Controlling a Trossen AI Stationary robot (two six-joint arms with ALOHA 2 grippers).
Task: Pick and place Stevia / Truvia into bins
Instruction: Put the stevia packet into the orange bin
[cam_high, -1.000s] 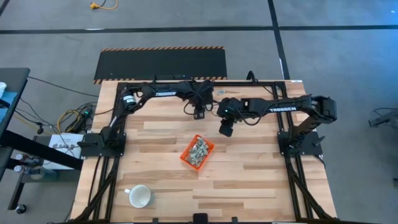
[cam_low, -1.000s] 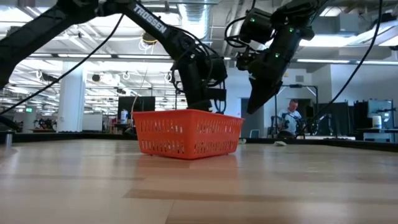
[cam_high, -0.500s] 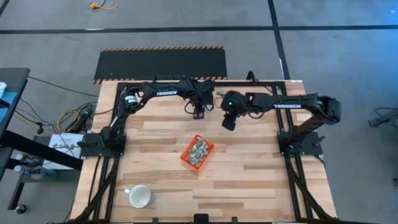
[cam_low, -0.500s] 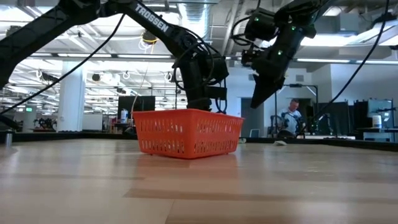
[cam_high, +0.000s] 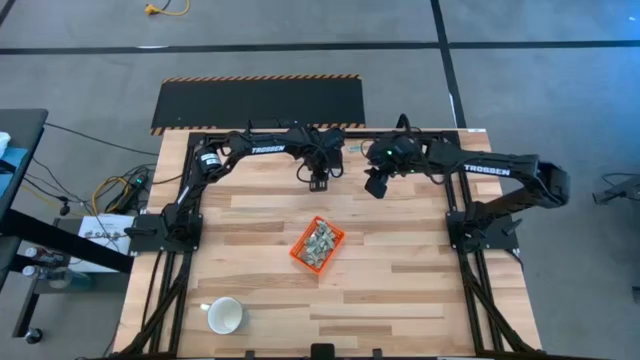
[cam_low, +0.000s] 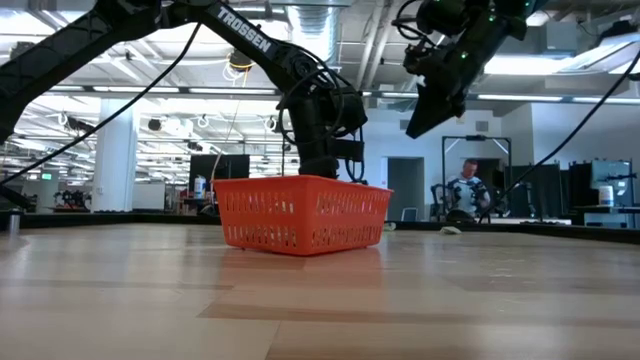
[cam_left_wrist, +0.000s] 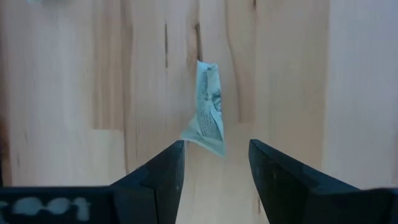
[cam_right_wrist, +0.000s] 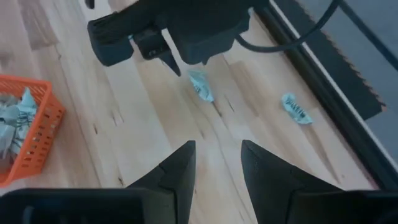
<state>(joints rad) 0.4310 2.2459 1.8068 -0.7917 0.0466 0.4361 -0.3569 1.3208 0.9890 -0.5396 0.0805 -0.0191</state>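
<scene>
A crumpled pale green Stevia sachet (cam_left_wrist: 208, 115) lies on the wood near the table's far edge. My left gripper (cam_left_wrist: 216, 144) points down over it, open, a fingertip on each side of its near end without touching. A second sachet (cam_right_wrist: 296, 107) lies closer to the far edge. The orange bin (cam_high: 294, 251) stands mid-table with several sachets (cam_high: 320, 240) inside. My right gripper (cam_high: 376, 190) hangs open with nothing between its fingers, high above the table and to the right of the left gripper (cam_high: 318, 183).
A white mug (cam_high: 225, 316) stands near the table's front left. The black frame rail (cam_right_wrist: 311, 68) runs along the far edge behind the sachets. Bare wood lies between the bin and both grippers.
My right gripper has risen and drawn away from the bin toward the table's far right, still open. The sachets and the bin have not moved.
</scene>
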